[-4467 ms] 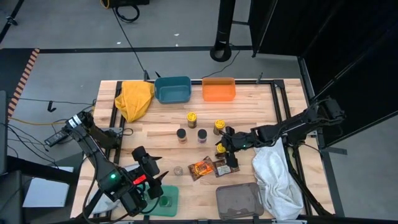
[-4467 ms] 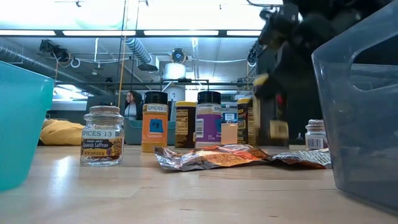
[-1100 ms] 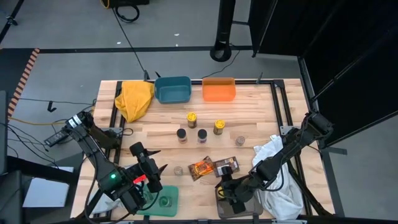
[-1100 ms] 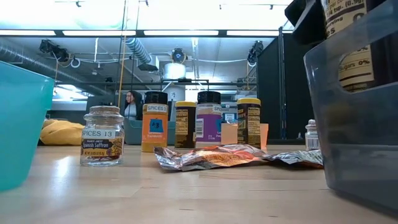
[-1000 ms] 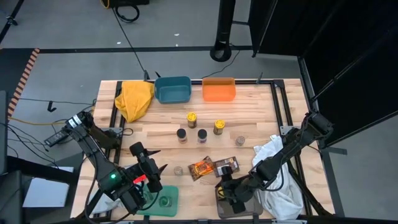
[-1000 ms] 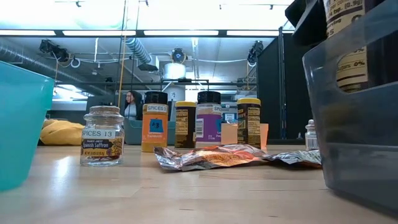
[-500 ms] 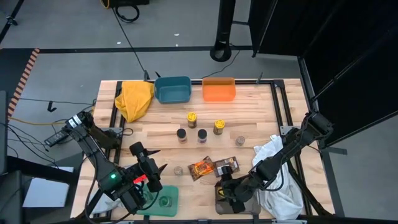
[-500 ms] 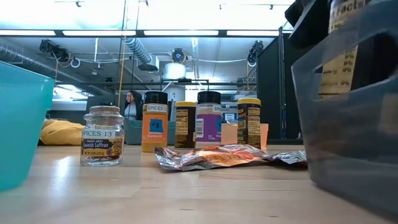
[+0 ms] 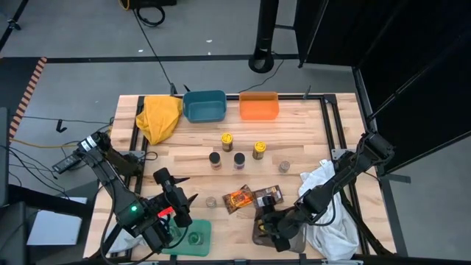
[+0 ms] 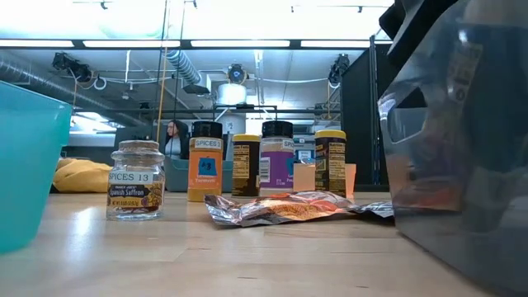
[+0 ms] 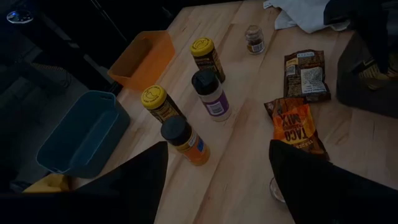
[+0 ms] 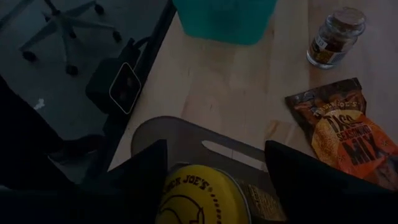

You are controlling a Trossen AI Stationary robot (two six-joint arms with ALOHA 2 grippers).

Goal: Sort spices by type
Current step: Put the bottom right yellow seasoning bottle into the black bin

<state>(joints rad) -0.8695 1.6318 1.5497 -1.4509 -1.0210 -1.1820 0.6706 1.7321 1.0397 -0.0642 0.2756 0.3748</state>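
My right gripper (image 9: 278,234) reaches into the grey bin (image 10: 462,165) at the table's near edge, part open around a yellow-lidded spice jar (image 12: 196,199). My left gripper (image 9: 176,210) hangs open over the near left, with nothing between its fingers (image 11: 143,180). Mid-table stand two yellow-lidded jars (image 9: 227,138) (image 9: 259,150), two dark-lidded jars (image 9: 215,158) (image 9: 239,159) and a small clear jar (image 9: 284,167). Another small jar (image 9: 211,201) stands nearer. The orange packet (image 9: 238,199) and brown packet (image 9: 268,196) lie flat beside the bin. My right gripper has the jar between its two fingers, which stand on either side of it just under the yellow lid (image 12: 186,186). The fingers slant down from the table's right. The jar is inside the grey bin and shows tilted through the bin's wall (image 10: 462,62). Its bottom is hidden.
A blue bin (image 9: 204,105) and an orange bin (image 9: 259,106) stand at the far edge, with a yellow cloth (image 9: 160,116) to their left. A white cloth (image 9: 327,206) lies at the near right. A green tray (image 9: 193,235) holding a jar sits below my left gripper.
The grey bin has slid a little toward the table's left edge. The jar in my right gripper has tipped from upright to tilted inside it.
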